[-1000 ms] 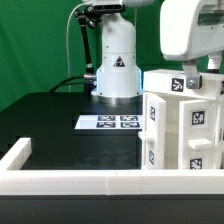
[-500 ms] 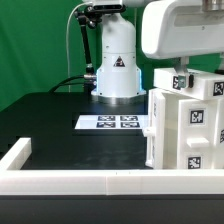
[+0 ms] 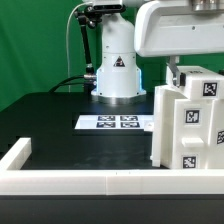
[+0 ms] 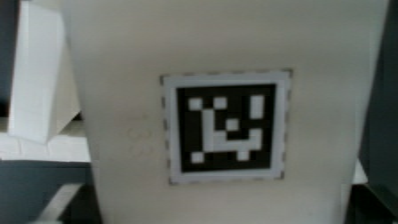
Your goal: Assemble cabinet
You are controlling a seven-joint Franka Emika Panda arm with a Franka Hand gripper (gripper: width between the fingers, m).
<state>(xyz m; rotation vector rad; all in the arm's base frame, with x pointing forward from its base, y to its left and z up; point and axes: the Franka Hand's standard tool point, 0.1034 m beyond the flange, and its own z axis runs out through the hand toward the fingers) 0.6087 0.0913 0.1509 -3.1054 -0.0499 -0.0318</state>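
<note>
Starting at the exterior view's left, the low white frame (image 3: pixel 20 157) runs round the near-left corner of the counter (image 3: pixel 60 125) and along its front edge, and the dark surface inside it is bare all the way to the marker board (image 3: pixel 118 122) lying flat before the arm's base (image 3: pixel 116 62). That is the open room. At the exterior view's right stands the cabinet (image 3: pixel 190 125), hard against the right edge and close behind the front frame; over the past second it has turned in place, together with the arm's head (image 3: pixel 180 28) over its top. I'd judge the arm is turning the box into place for the next part. Of the fingers I can make out only one, in the exterior view, below the head against the cabinet's top, and the wrist view is filled by a white tagged face (image 4: pixel 222 125) of the cabinet, very near, so open or closed is anybody's guess. Rightward there is little room left; leftward is free.
</note>
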